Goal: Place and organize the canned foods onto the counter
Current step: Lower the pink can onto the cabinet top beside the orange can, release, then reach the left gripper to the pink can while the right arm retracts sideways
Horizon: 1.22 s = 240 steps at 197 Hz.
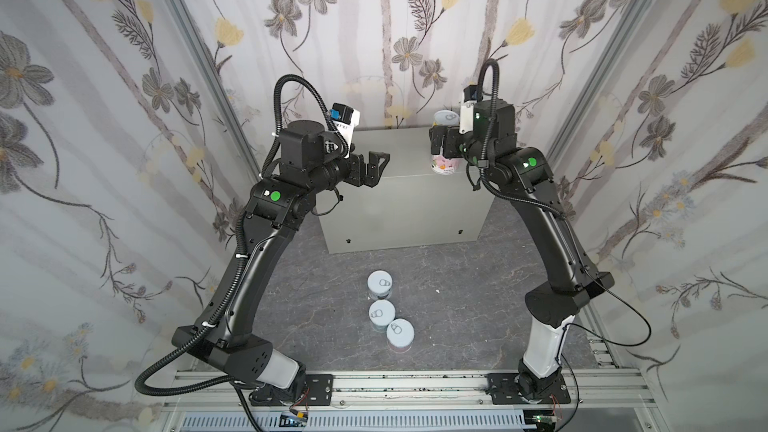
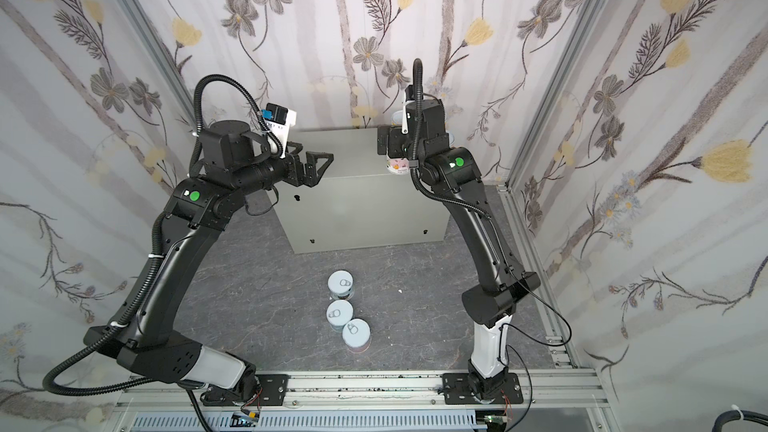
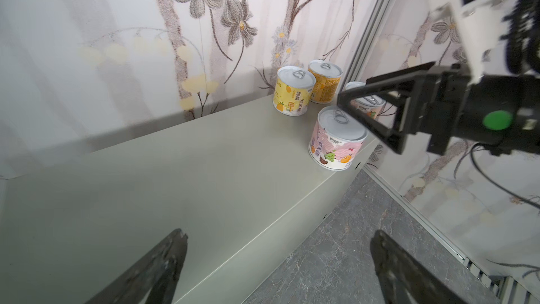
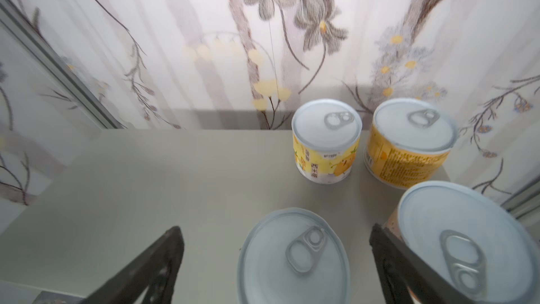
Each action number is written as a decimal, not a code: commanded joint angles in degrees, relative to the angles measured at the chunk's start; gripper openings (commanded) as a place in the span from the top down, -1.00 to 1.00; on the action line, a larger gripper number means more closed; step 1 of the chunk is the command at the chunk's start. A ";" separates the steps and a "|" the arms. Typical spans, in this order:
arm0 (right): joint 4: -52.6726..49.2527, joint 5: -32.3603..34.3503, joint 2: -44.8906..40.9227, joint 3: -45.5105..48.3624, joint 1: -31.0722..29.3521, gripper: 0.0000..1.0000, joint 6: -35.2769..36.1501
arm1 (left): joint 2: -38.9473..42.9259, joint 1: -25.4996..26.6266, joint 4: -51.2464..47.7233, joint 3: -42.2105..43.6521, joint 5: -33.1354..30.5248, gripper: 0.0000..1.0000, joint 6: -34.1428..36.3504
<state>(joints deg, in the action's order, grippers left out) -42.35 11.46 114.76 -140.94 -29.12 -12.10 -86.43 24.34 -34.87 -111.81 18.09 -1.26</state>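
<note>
Four canned foods stand at the right end of the counter (image 1: 399,184) (image 3: 175,171): a yellow one (image 3: 293,95) (image 4: 325,141), an orange one (image 3: 324,84) (image 4: 406,147), a pink one (image 3: 336,144) (image 1: 445,166) at the front edge, and one (image 4: 467,244) partly hidden behind a finger. My right gripper (image 4: 276,229) (image 1: 441,147) is open just above the pink tin, whose lid (image 4: 292,258) shows between the fingers, untouched. Three more tins (image 1: 380,282) (image 1: 381,312) (image 1: 400,331) stand on the floor. My left gripper (image 1: 380,169) (image 3: 277,235) hangs open and empty over the counter's left front edge.
The dark marbled floor (image 1: 457,284) lies in front of the counter. Flowered walls close in on three sides, with a metal corner post (image 3: 377,39) next to the counter's right end. A rail (image 1: 415,384) carries both arm bases at the near edge.
</note>
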 commanded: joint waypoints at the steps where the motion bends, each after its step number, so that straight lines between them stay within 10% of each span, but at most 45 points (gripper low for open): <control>1: 5.24 -2.03 -4.31 -0.30 1.86 -0.99 -3.30 | -1.57 0.68 0.95 -0.97 4.31 -1.00 1.35; 52: -3.97 -3.11 -12.08 2.28 6.80 -0.99 -5.61 | -8.44 6.57 4.63 -4.33 3.27 -1.00 2.11; 152: -0.18 -5.23 -39.62 36.93 18.10 -0.99 -7.32 | -19.66 12.83 15.74 -7.31 -1.39 -0.91 2.71; 240: -2.34 -9.03 -45.13 41.01 24.65 -0.99 -5.00 | -29.32 14.25 16.42 -17.48 -5.87 -0.85 3.49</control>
<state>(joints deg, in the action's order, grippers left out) -44.42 3.81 69.93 -100.25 -5.23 -18.31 -114.34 38.54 -20.25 -127.28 13.50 1.41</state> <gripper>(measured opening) 0.995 0.930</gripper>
